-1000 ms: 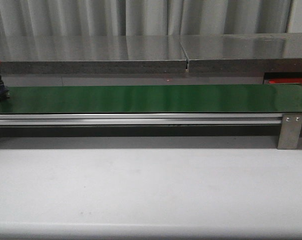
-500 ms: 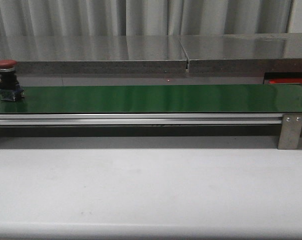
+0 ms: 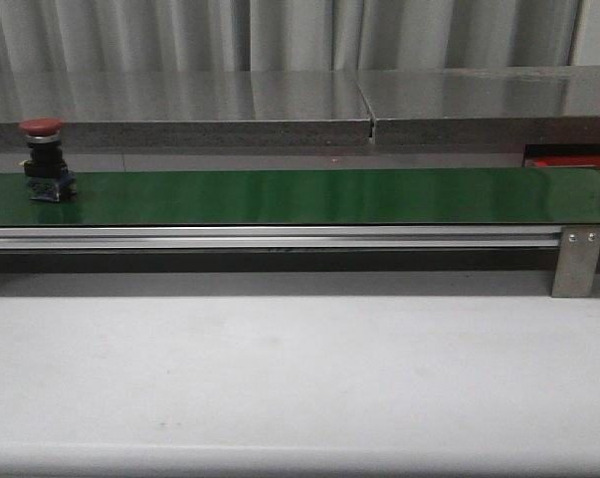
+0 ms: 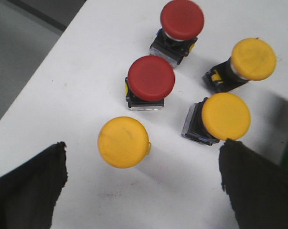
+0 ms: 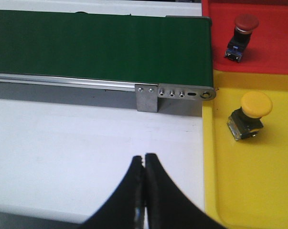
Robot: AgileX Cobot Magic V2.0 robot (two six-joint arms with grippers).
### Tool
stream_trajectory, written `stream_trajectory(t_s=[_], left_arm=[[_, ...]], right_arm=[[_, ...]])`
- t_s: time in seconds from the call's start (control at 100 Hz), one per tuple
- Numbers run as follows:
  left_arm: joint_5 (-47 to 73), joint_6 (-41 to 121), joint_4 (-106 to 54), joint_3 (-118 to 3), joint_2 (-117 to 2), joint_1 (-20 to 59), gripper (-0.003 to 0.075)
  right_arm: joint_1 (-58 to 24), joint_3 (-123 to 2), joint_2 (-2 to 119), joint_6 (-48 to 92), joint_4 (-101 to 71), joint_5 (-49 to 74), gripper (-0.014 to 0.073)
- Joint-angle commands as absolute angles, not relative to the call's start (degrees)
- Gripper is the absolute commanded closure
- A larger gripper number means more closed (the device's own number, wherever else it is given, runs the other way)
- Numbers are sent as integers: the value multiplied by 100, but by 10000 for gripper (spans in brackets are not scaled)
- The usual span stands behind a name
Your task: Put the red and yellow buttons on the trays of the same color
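A red button (image 3: pixel 43 157) stands upright on the green belt (image 3: pixel 309 195) at its far left in the front view. In the left wrist view, two red buttons (image 4: pixel 151 81) (image 4: pixel 181 21) and three yellow buttons (image 4: pixel 123 141) (image 4: pixel 225 116) (image 4: pixel 252 59) sit on a white surface. My left gripper (image 4: pixel 141 183) hangs open above them, nearest the lone yellow one. The right wrist view shows a red tray (image 5: pixel 272 45) holding a red button (image 5: pixel 241 33) and a yellow tray (image 5: pixel 249 181) holding a yellow button (image 5: pixel 251 114). My right gripper (image 5: pixel 144 159) is shut over the white table, empty.
The belt's aluminium rail and end bracket (image 3: pixel 576 261) stand at the right of the front view. A grey shelf (image 3: pixel 300 105) runs behind the belt. White table (image 3: pixel 300 378) lies in front. The left surface's edge (image 4: pixel 34 86) drops off beside the buttons.
The red button on the belt has travelled to the right from the frame's left edge. Nothing else has moved in the front view.
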State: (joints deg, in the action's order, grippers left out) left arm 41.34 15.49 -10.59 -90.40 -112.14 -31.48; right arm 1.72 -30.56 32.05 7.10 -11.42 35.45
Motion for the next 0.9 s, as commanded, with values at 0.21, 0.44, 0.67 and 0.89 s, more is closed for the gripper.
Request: stream_trajectory(t_s=[0.21, 0.44, 0.67, 0.89], left_arm=[[3486, 1718, -993, -9211, -11516, -3163, 99], [3422, 1718, -930, -9527, -11855, -3163, 99], [3397, 1718, -930, -9580, -11971, -3163, 111], [3453, 1718, -930, -9580, -11996, -3163, 318]], right_arm=[[171, -3200, 3199, 758, -1192, 3184, 660], [171, -3200, 3199, 758, -1192, 3190, 660], [171, -3200, 3199, 758, -1192, 3190, 660], [171, -3200, 3199, 758, -1192, 3190, 660]])
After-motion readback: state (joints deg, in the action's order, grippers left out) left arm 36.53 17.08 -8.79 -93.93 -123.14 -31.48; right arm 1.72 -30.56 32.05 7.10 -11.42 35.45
